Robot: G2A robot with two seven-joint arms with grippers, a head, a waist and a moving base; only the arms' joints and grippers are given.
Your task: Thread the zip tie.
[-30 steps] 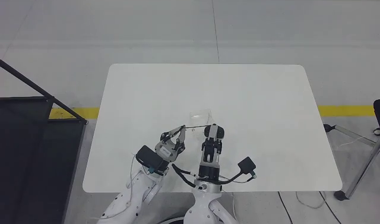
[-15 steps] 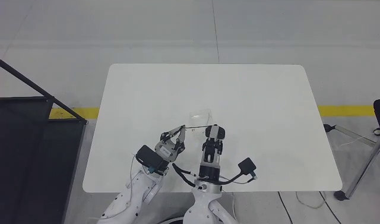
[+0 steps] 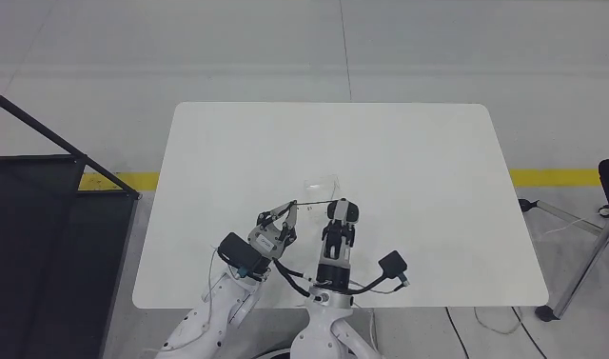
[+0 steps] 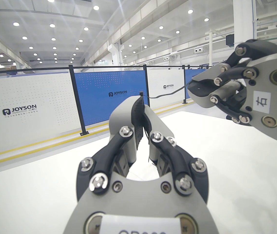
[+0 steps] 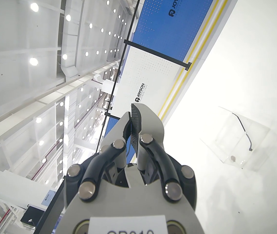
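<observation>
The white surface (image 3: 428, 188) looks as it did a second ago, and the clear tray (image 3: 322, 182) near its middle is unmoved. Both arms keep their places over the near edge. The left pincer (image 4: 142, 105) is clamped on one end of the zip tie (image 4: 165, 94), and the right pincer (image 4: 194, 86) on the other. The tie hangs above the surface, its long axis running left to right between them, sagging slightly.
</observation>
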